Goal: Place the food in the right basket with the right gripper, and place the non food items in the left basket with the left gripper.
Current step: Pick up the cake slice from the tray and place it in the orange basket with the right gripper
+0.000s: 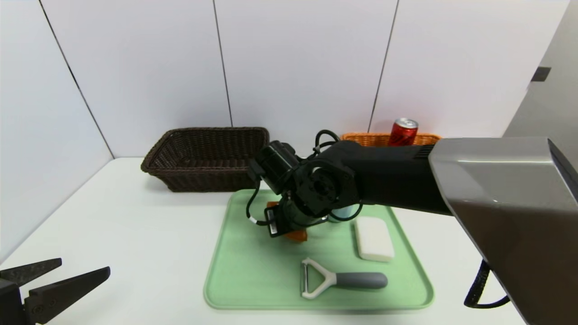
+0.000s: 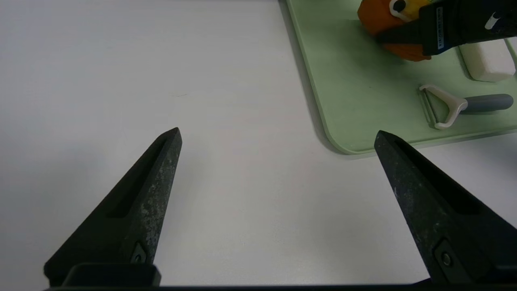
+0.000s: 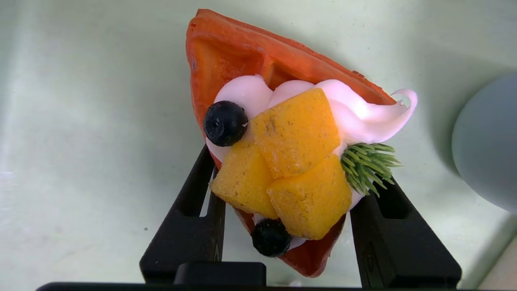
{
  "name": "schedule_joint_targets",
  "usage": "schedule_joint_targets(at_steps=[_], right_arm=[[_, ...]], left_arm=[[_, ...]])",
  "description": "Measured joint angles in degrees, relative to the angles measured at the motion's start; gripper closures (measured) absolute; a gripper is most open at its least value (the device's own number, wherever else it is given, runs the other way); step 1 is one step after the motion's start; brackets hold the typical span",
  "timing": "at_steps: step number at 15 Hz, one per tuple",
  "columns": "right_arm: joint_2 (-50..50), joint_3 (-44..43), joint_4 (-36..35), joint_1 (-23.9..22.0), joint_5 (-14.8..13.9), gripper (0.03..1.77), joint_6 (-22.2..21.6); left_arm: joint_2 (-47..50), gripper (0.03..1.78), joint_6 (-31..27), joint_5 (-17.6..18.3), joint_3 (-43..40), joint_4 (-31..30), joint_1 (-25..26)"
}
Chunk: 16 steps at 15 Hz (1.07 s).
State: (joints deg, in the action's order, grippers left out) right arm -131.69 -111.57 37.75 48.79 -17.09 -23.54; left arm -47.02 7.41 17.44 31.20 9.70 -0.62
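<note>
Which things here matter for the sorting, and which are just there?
Job:
cake wedge, gripped by right gripper
soda can in orange basket
cup
white bar
peeler
brown basket
left gripper, open

Incidental:
green tray

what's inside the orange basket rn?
The red soda can stands in the orange-tan basket, top above the rim. The right arm covers most of the basket, so anything else inside cannot be seen.

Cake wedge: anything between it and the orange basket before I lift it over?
The right gripper is shut on the cake wedge, which sits on the green tray. The blue-grey cup stands close beside it, toward the orange-tan basket, where the red can already stands. Lift clear of the cup.
</note>
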Motion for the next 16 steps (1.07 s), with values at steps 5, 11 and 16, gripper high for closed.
schedule_joint_targets(at_steps=[5,11,16], right_arm=[[3.94,0.05,-0.38,0.57,0.3,0.95,0.09],[9.18,-0.04,-2.04,0.18,0.54,0.95,2.73],[12.81,-0.06,-6.39,-1.63,0.39,0.95,4.97]], left_arm=[[0.0,0.12,-0.06,0.02,0.05,0.02,0.0],[0.27,0.12,-0.11,0.09,0.09,0.07,0.0],[0.99,0.12,-0.13,0.22,0.09,0.16,0.0]])
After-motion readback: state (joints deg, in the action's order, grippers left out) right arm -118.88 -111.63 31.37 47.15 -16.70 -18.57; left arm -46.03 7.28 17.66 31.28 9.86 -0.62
